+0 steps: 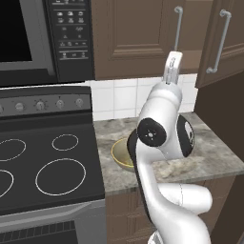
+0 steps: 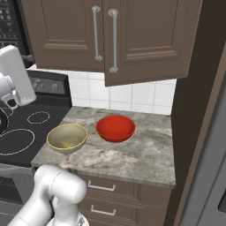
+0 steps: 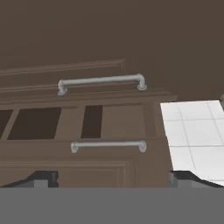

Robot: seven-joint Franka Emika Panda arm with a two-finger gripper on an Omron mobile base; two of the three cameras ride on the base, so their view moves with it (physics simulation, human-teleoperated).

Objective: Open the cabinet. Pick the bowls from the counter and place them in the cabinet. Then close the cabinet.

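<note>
The cabinet point(image 2: 145, 39) hangs above the counter point(image 2: 141, 159); its right door point(image 2: 145, 53) stands slightly ajar and the left door point(image 2: 62, 35) is flush. In the hand view, which is rolled sideways, both silver bar handles point(image 3: 101, 82) point(image 3: 108, 145) run across, with dark gaps between the doors. My gripper point(image 3: 116, 181) is open and empty, a short way from the handles. The red bowl point(image 2: 115, 128) and the tan bowl point(image 2: 67, 137) sit side by side on the counter. The arm hides part of the tan bowl point(image 1: 120, 153) in the left base view.
A black stovetop point(image 1: 47, 167) with white rings lies left of the counter, under a microwave point(image 1: 43, 38). White tile point(image 2: 132, 95) backs the counter. A tall dark panel point(image 2: 194, 110) walls off its right end. Drawer fronts point(image 2: 119, 194) sit below.
</note>
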